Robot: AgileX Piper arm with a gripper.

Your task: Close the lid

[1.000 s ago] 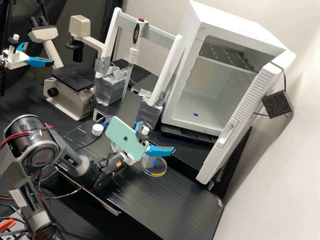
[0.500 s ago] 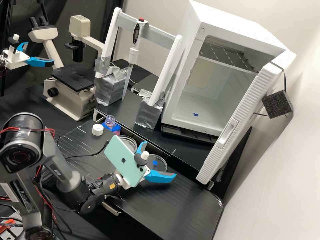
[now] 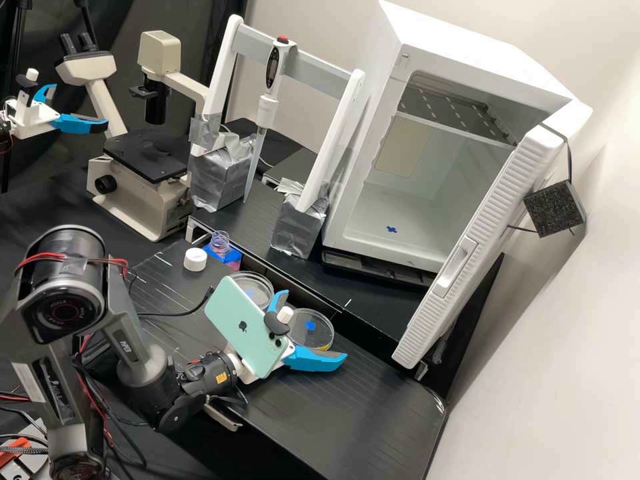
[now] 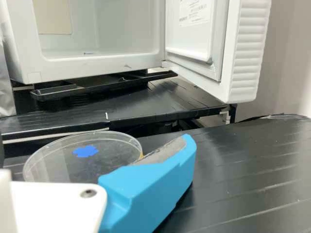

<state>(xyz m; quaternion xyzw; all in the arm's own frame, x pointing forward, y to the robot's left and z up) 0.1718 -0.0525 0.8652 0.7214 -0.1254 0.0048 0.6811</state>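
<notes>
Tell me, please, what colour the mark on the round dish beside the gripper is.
The mark is bright blue; it shows best in the wrist view.

High view: off my arm, set well back, looking forward and down on the bench (image 3: 373, 407) at a middling slant. My wrist view: low, close by a dish (image 4: 58, 160), facing the fridge (image 4: 104, 70); both share dish, fridge, door (image 3: 467, 267).

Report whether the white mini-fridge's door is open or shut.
Open: the door is swung out from the cabinet, with the inner shelf exposed.
</notes>
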